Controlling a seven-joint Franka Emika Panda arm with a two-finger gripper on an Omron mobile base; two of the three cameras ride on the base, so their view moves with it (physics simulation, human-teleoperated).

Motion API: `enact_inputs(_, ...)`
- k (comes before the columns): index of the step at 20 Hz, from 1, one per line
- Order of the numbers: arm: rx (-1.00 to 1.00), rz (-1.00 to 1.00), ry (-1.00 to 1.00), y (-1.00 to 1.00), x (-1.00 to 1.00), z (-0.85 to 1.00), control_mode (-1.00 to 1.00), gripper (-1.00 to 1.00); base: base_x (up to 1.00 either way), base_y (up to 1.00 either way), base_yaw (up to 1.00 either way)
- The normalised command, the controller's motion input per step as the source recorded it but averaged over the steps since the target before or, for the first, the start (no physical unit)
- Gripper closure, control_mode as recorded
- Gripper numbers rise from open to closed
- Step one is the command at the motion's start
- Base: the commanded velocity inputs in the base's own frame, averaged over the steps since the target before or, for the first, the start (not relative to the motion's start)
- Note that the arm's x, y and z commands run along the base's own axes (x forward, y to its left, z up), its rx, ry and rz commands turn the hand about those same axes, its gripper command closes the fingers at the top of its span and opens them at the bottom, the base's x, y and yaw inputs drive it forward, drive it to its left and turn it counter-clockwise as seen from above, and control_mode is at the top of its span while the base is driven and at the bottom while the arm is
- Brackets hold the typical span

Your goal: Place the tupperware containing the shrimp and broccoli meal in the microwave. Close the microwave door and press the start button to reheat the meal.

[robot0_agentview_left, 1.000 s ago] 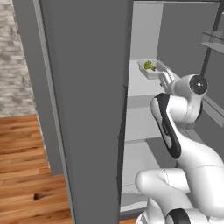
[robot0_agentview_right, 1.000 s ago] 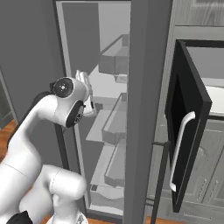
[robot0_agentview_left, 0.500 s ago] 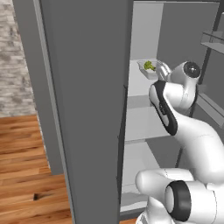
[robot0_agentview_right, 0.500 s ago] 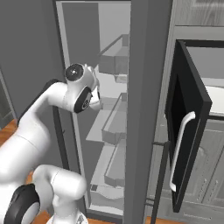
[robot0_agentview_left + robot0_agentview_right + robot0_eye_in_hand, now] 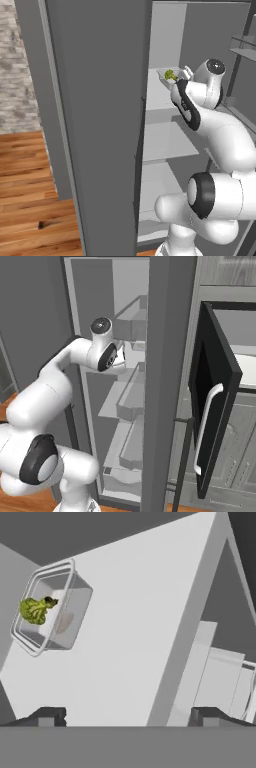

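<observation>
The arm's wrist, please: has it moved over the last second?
Yes. The wrist has risen and reached deeper into the fridge, closer to the container on the shelf.

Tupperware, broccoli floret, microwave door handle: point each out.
tupperware (image 5: pixel 70 619), hand view, on its translucent side wall.
broccoli floret (image 5: pixel 34 610), hand view, on the green head.
microwave door handle (image 5: pixel 205 423), right base view, mid-length of the white bar.

shrimp likely the pale pinkish shape in the tupperware (image 5: pixel 50 607); broccoli (image 5: pixel 34 610) shows. fridge door (image 5: pixel 100 125) hides part of the shelf (image 5: pixel 160 97). microwave door (image 5: pixel 212 406) bottom in view.
</observation>
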Motion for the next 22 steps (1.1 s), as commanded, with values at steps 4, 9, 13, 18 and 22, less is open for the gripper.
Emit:
enact_inputs(4, 0.0, 0.0, 0.03, -0.21, 0.39, 0.0, -1.0, -1.0, 0.0, 0.0, 0.0)
enact_inputs(9, 0.0, 0.0, 0.03, -0.19, 0.4, 0.0, -1.0, -1.0, 0.0, 0.0, 0.0)
enact_inputs(13, 0.0, 0.0, 0.07, -0.1, 0.48, 0.0, -1.0, -1.0, 0.0, 0.0, 0.0)
enact_inputs(18, 0.0, 0.0, 0.11, -0.05, 0.55, 0.0, -1.0, -1.0, 0.0, 0.0, 0.0)
enact_inputs(22, 0.01, 0.0, 0.13, -0.09, 0.55, 0.0, -1.0, -1.0, 0.0, 0.0, 0.0)
